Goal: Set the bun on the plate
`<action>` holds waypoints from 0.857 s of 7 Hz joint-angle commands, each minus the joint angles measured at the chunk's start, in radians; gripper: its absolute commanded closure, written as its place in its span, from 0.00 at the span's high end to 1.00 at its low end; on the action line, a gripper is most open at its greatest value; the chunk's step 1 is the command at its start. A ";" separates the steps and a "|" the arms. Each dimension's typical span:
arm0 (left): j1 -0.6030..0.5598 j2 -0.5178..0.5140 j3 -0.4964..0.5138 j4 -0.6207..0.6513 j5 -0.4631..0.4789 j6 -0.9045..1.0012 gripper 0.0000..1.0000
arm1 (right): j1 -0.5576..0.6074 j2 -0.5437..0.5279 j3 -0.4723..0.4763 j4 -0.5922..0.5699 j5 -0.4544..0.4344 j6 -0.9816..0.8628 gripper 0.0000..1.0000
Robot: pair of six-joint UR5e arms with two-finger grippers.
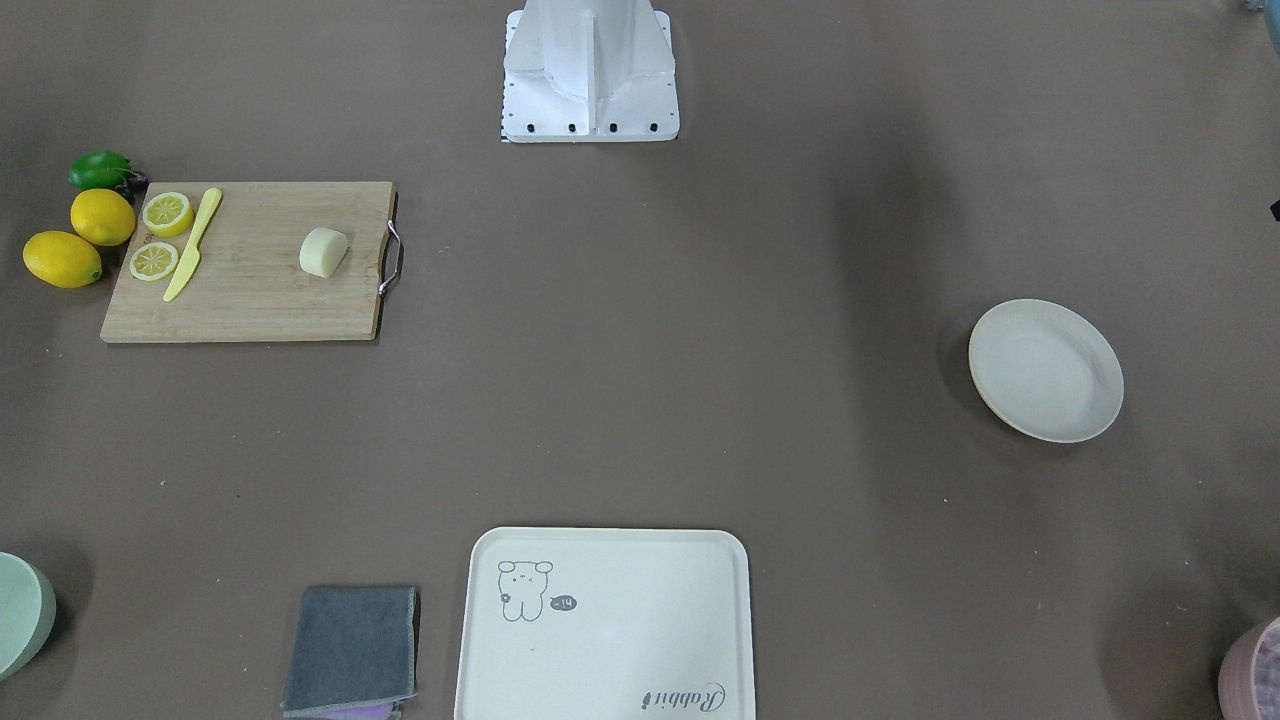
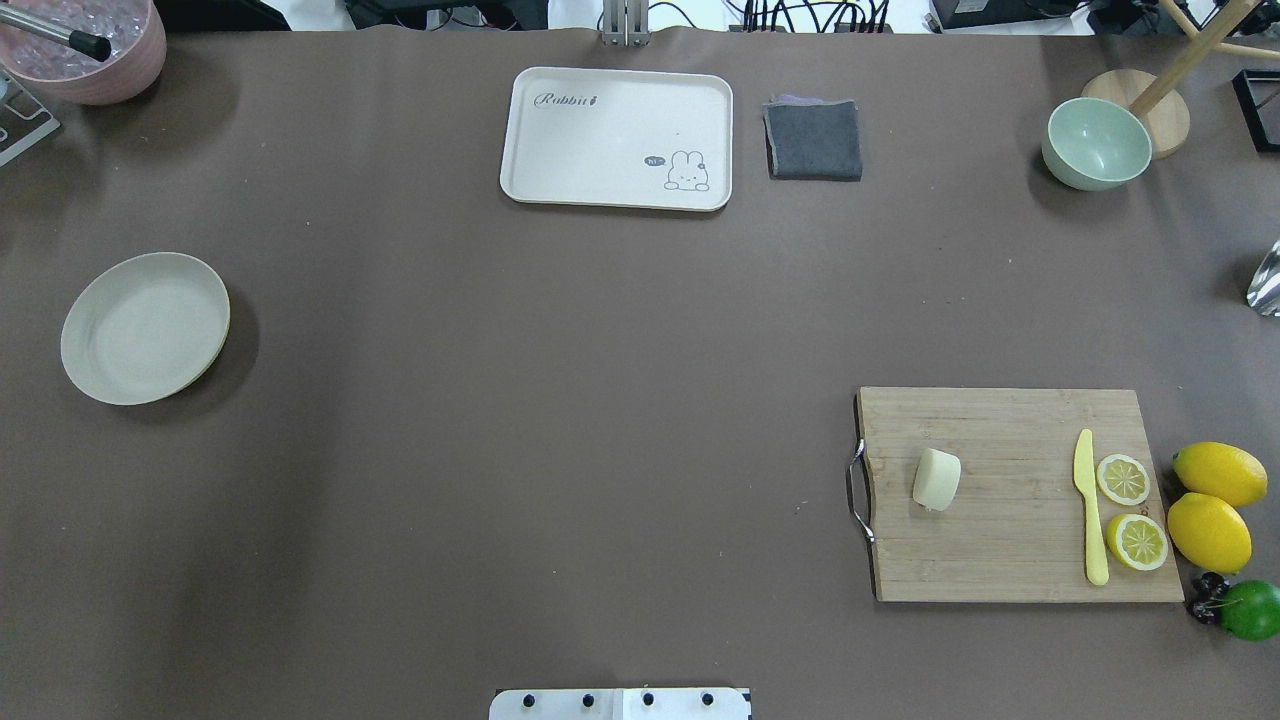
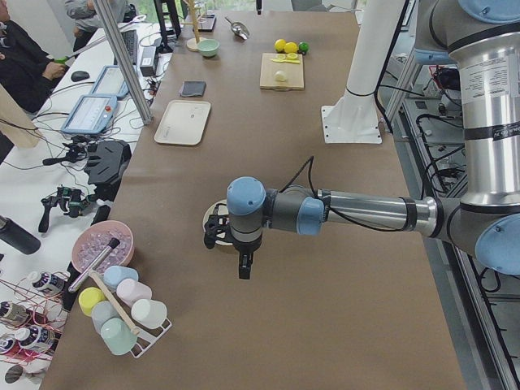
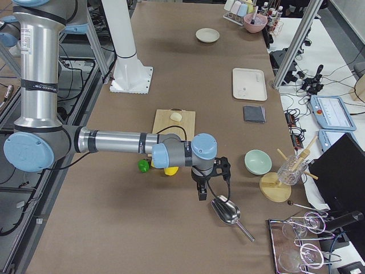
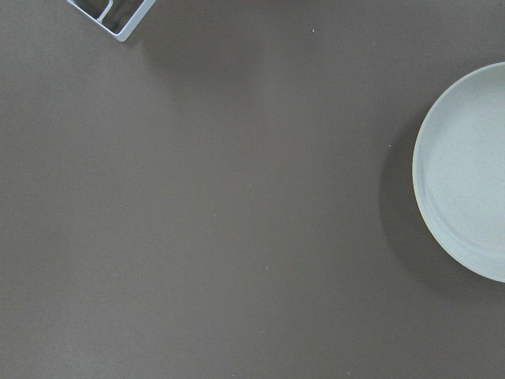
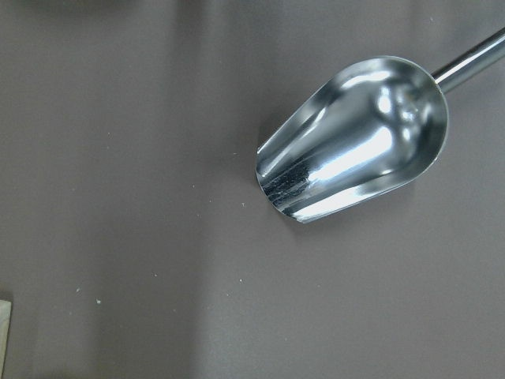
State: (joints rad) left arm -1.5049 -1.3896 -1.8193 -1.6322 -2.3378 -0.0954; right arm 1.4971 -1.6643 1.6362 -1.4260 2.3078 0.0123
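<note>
The bun [image 2: 936, 479] is a pale cream chunk lying on the wooden cutting board [image 2: 1000, 560], near its handle end. In the front-facing view the bun [image 1: 323, 251] is at the left and the round off-white plate [image 1: 1045, 370] at the far right, with nothing on it. The plate [image 2: 145, 328] lies on the table's left side. My left gripper [image 3: 244, 266] hangs above the table beside the plate [image 3: 213, 219]; the left wrist view catches the plate's rim [image 5: 465, 174]. My right gripper [image 4: 202, 192] hovers past the board, over a steel scoop [image 6: 355, 142]. I cannot tell whether either gripper is open or shut.
On the board lie a yellow knife [image 2: 1090, 520] and two lemon slices [image 2: 1123, 479]; whole lemons [image 2: 1210, 530] and a lime [image 2: 1252, 608] sit beside it. Far side: cream tray [image 2: 610, 110], grey cloth [image 2: 813, 140], green bowl [image 2: 1095, 143], pink bowl [image 2: 90, 50]. A person [image 3: 20, 61] sits nearby.
</note>
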 commanded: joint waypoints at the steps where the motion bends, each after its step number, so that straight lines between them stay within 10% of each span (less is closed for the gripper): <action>1: 0.000 0.000 0.002 0.002 0.000 -0.003 0.98 | 0.000 0.000 0.001 -0.005 0.002 0.000 1.00; 6: 0.011 -0.047 0.102 -0.157 0.000 -0.053 0.98 | -0.002 0.000 -0.001 -0.010 0.007 0.002 1.00</action>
State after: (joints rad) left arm -1.5002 -1.4057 -1.7774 -1.7149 -2.3378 -0.1101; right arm 1.4968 -1.6638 1.6357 -1.4384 2.3145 0.0137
